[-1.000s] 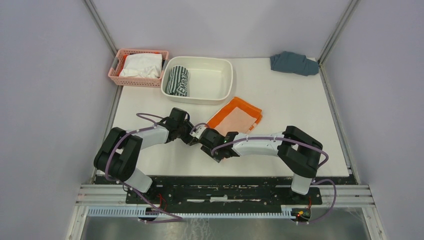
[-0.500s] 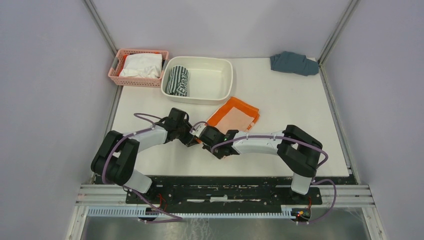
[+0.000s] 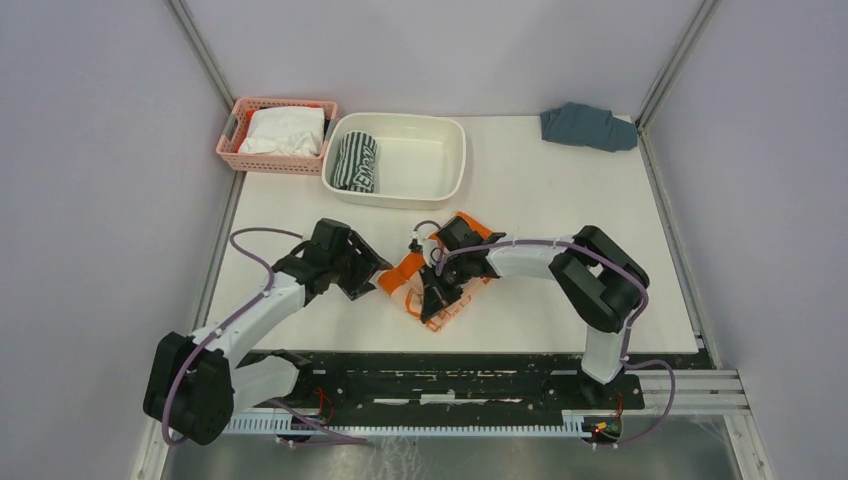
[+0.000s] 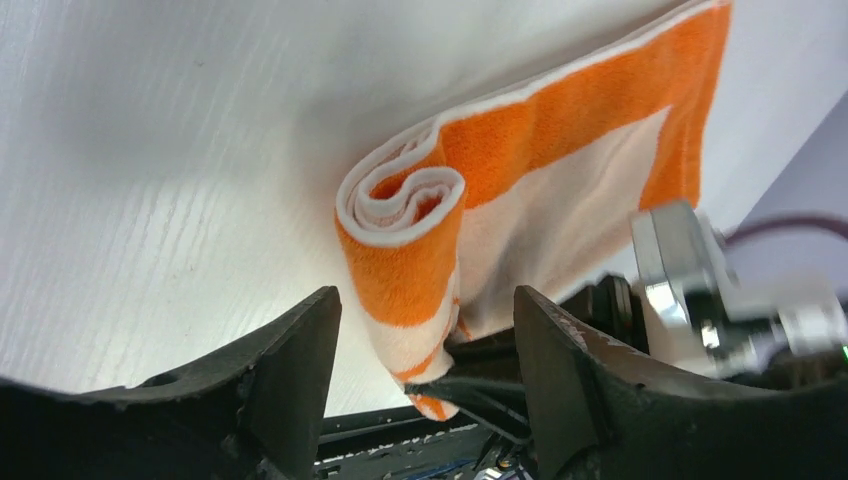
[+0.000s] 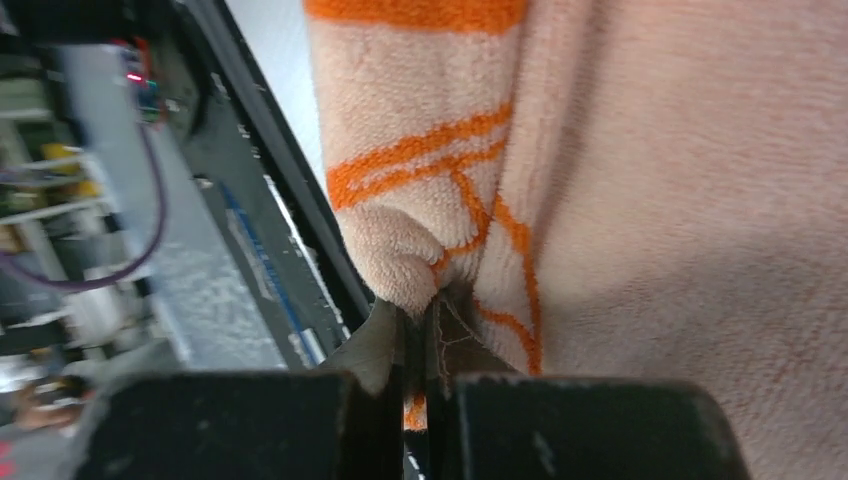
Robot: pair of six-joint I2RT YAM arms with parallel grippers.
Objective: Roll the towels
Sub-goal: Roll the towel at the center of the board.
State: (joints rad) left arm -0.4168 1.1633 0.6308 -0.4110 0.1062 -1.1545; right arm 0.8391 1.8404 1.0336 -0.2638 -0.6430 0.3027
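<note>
The orange towel (image 3: 404, 274) lies partly rolled on the table in front of the tub; the left wrist view shows its coiled end (image 4: 400, 205). My right gripper (image 3: 432, 292) is shut on the near edge of that towel (image 5: 600, 200), with the cloth pinched between the closed jaws (image 5: 420, 335). My left gripper (image 3: 368, 281) stands open just left of the roll, its fingers (image 4: 300, 350) on either side of the towel's end without touching it. The green-and-white striped towel (image 3: 356, 162) sits rolled in the left end of the white tub (image 3: 455, 165).
A pink basket (image 3: 235, 140) holding a white cloth (image 3: 283, 130) stands at the back left beside the tub. A blue-grey cloth (image 3: 588, 126) lies at the back right corner. The black mounting rail (image 3: 450, 375) runs along the table's near edge.
My left gripper opened and drew back to the left. My right gripper shut on the orange towel's edge and swung round; the towel now lies nearer, partly rolled.
</note>
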